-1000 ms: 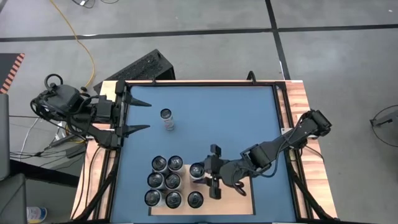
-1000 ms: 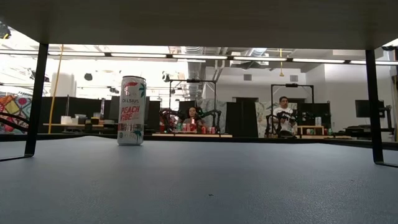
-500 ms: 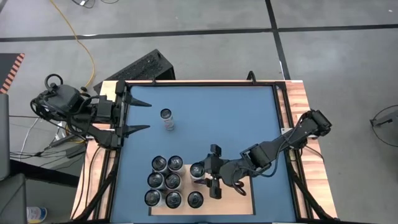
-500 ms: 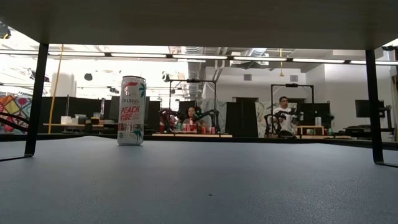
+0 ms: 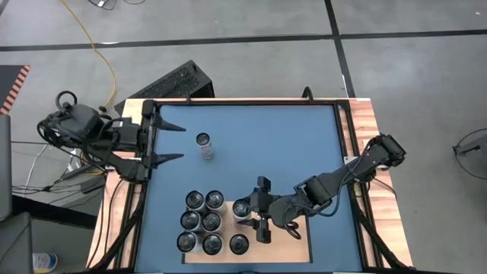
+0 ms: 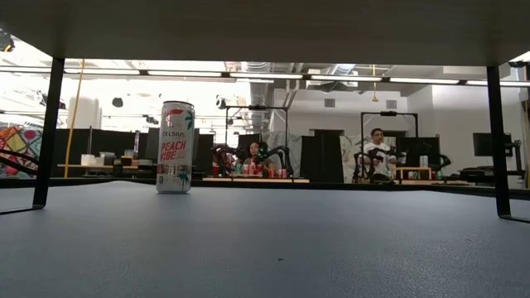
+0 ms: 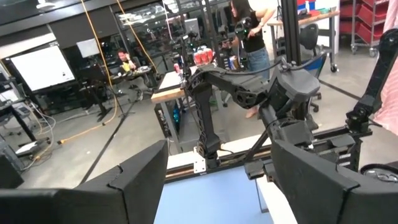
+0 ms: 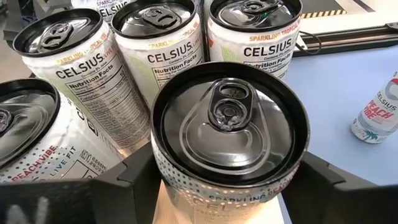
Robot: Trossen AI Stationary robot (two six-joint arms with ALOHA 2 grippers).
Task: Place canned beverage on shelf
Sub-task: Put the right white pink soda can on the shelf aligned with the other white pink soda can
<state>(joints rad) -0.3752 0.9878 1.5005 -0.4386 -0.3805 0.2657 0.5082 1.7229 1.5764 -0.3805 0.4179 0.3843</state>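
Several Celsius cans (image 5: 202,222) stand upright on the pale wood shelf (image 5: 293,247) at the table's near side. My right gripper (image 5: 254,208) reaches in from the table's right and is opening around one more can (image 8: 229,127) at the shelf's far edge, beside the group. A lone can (image 5: 204,145) stands upright on the blue surface (image 5: 281,144); it also shows in the low view (image 6: 175,147). My left gripper (image 5: 181,141) waits open and empty at the table's left edge, its fingers pointing toward the table's right. My right gripper is letting go of the can's side wall (image 8: 163,177) just below the top rim, one finger (image 8: 134,183) on each side. The fingers come from the table's right, slanting down. The can stands upright, top up, over the shelf's wood; its base is hidden.
The grouped cans (image 8: 158,46) stand close against my right gripper's can on its left. Narrow wooden strips (image 5: 364,152) and dark frame rails line the table's left and right edges. People sit at desks (image 6: 377,153) far behind the table.
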